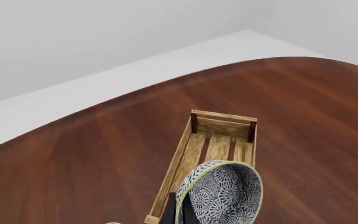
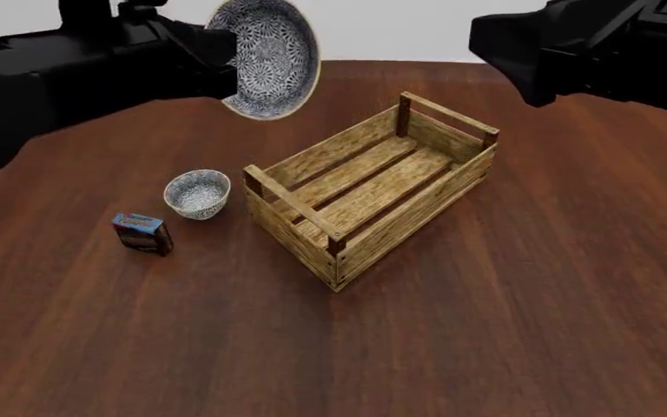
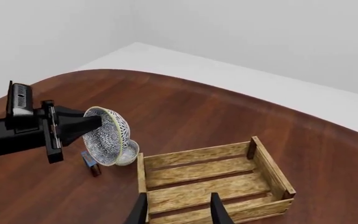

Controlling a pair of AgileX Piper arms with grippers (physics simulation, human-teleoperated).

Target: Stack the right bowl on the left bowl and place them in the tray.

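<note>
The left tool (image 2: 227, 74) pinches the rim of the large patterned bowl (image 2: 268, 57) and holds it in the air, tipped on edge so its blue-and-white inside faces outward, away from the arm. In the left wrist view the bowl (image 1: 223, 193) sits right between the dark fingers (image 1: 168, 212), with the tray (image 1: 219, 140) directly beyond and below it.

From the front camera, the tray (image 2: 310, 156) stands on the tabletop (image 2: 519, 313) below the left tool and off toward the other arm, set at a slant, its slatted floor bare. The small bowl (image 2: 198, 193) rests upright on the tabletop almost straight under the left tool, just beside the tray's near end but not touching it. A small blue-and-red box (image 2: 142, 233) stands close by the small bowl, on the side away from the tray.

The right tool (image 3: 177, 210) hangs spread, gripping nothing (only its two finger tips show in its own view, with a clear gap between them), and the tray (image 3: 210, 182) lies just ahead of and beneath them. The raised large bowl (image 3: 107, 137) is well off to that tool's side, past the tray's near end.
</note>
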